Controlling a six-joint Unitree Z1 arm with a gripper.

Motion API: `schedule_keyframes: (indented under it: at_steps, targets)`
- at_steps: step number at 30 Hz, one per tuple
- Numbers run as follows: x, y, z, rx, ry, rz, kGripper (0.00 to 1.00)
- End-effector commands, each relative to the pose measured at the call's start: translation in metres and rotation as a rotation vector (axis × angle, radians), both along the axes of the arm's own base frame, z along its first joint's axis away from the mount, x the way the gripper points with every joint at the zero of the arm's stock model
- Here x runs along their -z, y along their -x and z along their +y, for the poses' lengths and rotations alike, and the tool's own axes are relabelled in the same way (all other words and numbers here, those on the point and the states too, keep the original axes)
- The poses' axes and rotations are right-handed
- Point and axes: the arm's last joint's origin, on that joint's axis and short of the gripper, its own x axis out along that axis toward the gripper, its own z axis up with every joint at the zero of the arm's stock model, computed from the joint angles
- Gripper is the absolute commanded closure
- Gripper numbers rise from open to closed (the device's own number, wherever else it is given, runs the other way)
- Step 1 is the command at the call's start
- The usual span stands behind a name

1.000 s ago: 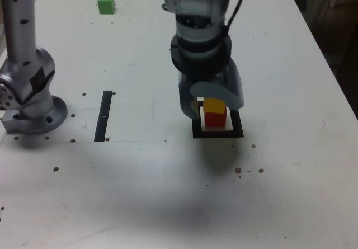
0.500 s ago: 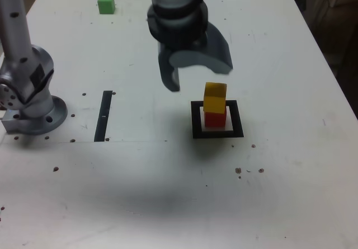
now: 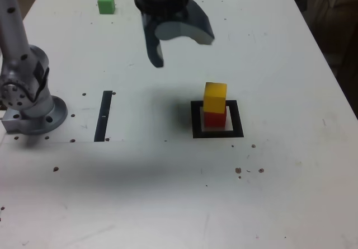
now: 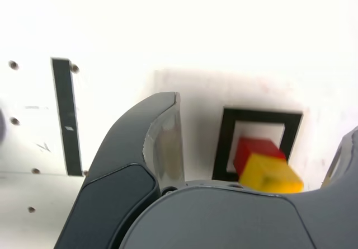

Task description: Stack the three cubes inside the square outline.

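Exterior view: the hand (image 3: pixel 178 46), jaws wide and empty, has lifted off the yellow cube (image 3: pixel 215 96), now stacked on red (image 3: pixel 214 118) inside the square outline (image 3: pixel 217 132); the green cube (image 3: pixel 106 4) waits near the desk's (image 3: pixel 279 193) far edge

stack: yellow cube (image 3: pixel 215 97) on red cube (image 3: pixel 214 118), only tall obstacle mid-table
green cube (image 3: pixel 106 4): far corner, open table around
arm base (image 3: pixel 31 100): blocks exterior view's left edge

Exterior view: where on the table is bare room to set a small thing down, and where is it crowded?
Bare: the wide near part of the table, below the black strip and square outline; also the exterior view's right side, past the yellow cube on the red cube. Crowded: the far left, with the arm base, green cube and open pincer.
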Motion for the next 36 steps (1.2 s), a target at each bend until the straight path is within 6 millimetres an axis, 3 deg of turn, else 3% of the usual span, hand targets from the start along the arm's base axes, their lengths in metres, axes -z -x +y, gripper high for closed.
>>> schedule_keyframes:
  at_steps: [1,21,36]
  targets:
    - [-0.002,0.003,0.01,-0.009,0.007,0.002,0.01]
    - [-0.004,0.024,0.087,-0.044,0.038,0.044,0.01]
    - [-0.001,0.059,0.152,-0.073,0.069,0.067,0.02]
